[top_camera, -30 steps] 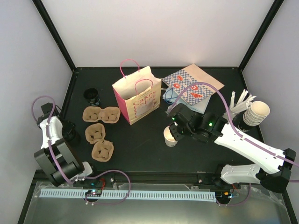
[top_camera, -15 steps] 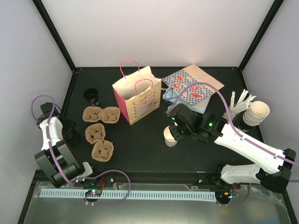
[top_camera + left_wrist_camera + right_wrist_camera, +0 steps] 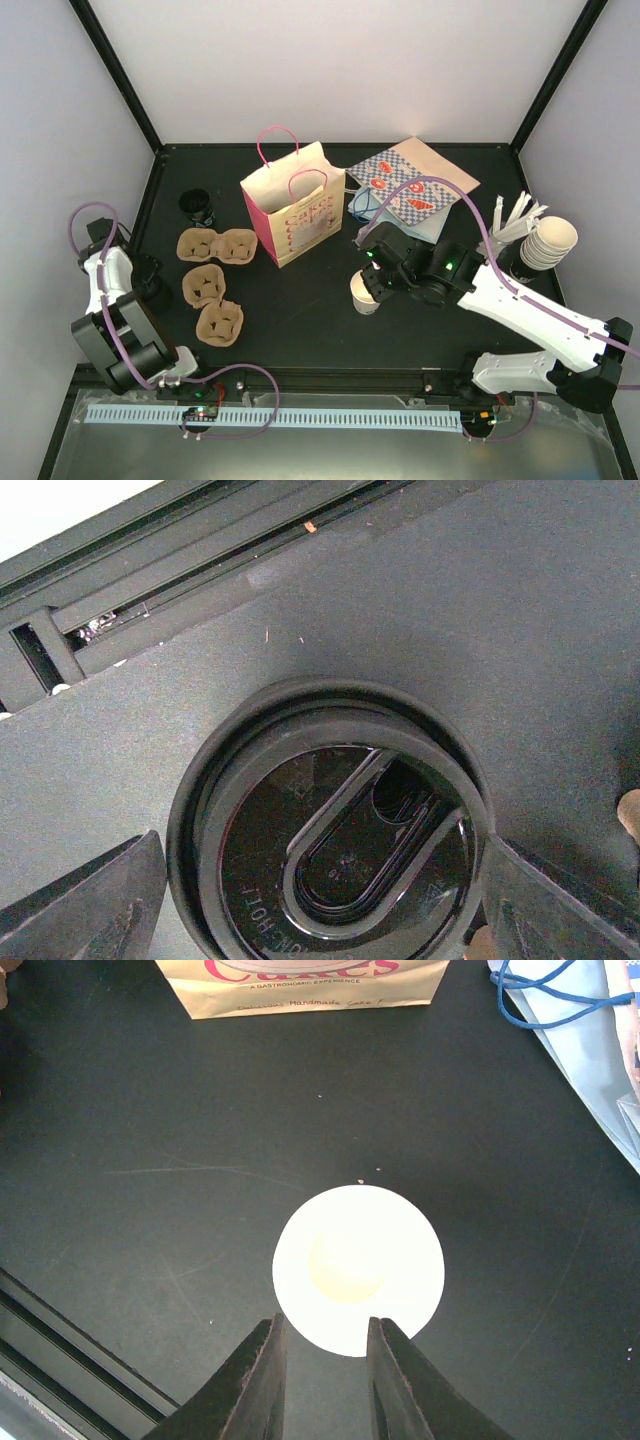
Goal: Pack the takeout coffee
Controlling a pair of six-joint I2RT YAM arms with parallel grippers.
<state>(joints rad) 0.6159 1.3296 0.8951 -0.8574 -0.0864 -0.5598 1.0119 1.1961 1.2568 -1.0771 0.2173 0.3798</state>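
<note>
While the takeout coffee (image 3: 358,1270) stands upright on the surface (image 3: 150,1210) just ahead of the right gripper (image 3: 325,1360), that arm is much the nearer. Its fingers are slightly parted, holding nothing, the gap narrower than the cup's rim. The pink bag (image 3: 292,215) stands beyond the cup. Well to the left, the left gripper (image 3: 320,885), spread wide, straddles a black lid (image 3: 330,850).

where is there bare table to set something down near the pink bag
Bare patch in front of the pink bag, between the pulp cup carriers and the white paper cup. Crowded back right: flat paper bags, cup stack.
</note>
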